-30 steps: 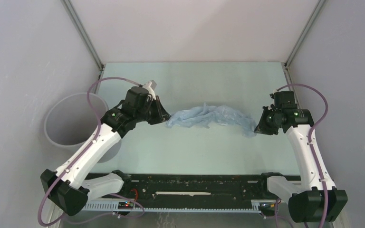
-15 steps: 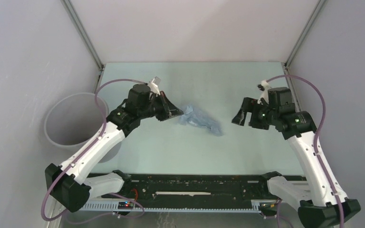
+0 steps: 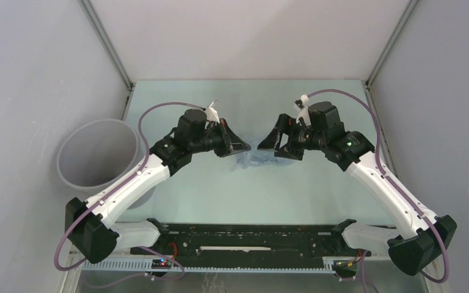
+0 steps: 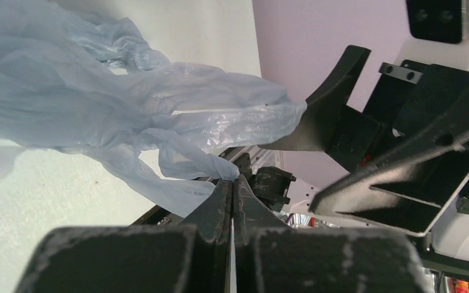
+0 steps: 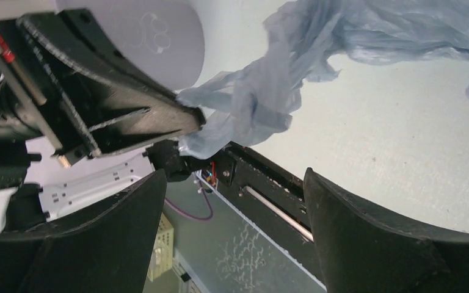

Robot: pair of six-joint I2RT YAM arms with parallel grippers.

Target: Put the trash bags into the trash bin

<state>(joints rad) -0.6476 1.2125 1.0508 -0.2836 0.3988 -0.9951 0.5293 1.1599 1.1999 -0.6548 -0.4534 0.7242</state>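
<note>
Pinching the pale-blue trash bag [image 3: 253,160] in the left gripper [image 3: 244,146], right of the trash bin [image 3: 67,146]. Holding the right gripper [image 3: 270,146] spread wide, farther right.

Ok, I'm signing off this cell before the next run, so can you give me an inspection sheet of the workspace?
Surface: pale table, bare apart from the bag.
Job's things: trash bag crumpled, hanging mid-table, not in the bin; trash bin upright at the far left, nothing seen inside.
Clutter: nothing seen.
Grippers: left gripper shut on the trash bag; right gripper open, facing it, holding nothing.
Cables: left cable and right cable, both purple, loop above the arms, clear of the bag.
Surroundings: grey walls on three sides; black rail along the near edge.
</note>
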